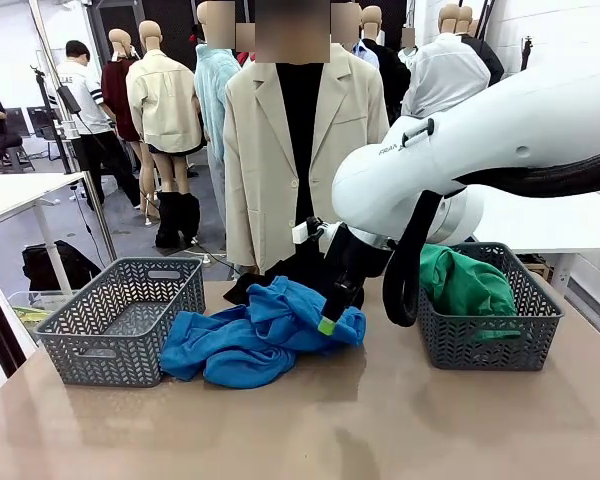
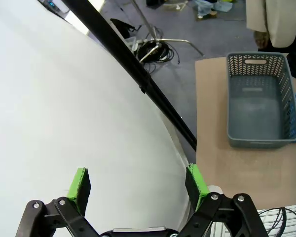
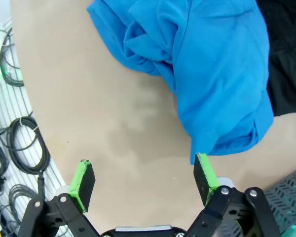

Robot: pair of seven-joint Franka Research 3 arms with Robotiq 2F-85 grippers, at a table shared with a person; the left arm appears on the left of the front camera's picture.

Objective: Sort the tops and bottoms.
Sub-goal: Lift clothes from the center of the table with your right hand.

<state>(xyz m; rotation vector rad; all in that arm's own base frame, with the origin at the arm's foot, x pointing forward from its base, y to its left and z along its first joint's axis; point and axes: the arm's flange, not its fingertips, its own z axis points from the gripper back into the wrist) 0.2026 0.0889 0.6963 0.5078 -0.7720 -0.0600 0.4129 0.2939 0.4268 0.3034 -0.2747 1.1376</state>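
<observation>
My right jaws released, empty, over blue tops [image 1: 250,340] mid-table. My left jaws released, idle off left. In right basket [image 1: 480,345]: green bottoms [image 1: 465,285]. Step: grabbing tops. Next: lower, pinch fold, carry to left basket [image 1: 80,350].

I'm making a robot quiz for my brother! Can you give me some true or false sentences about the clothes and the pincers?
1. The blue tops lie heaped on the table. True.
2. The green garment lies on the table. False: it is in the right basket.
3. The left pincer is open. True.
4. The right pincer grips the blue tops. False: it is open and holds nothing, right beside them.
5. The black garment lies against the blue tops. True.
</observation>
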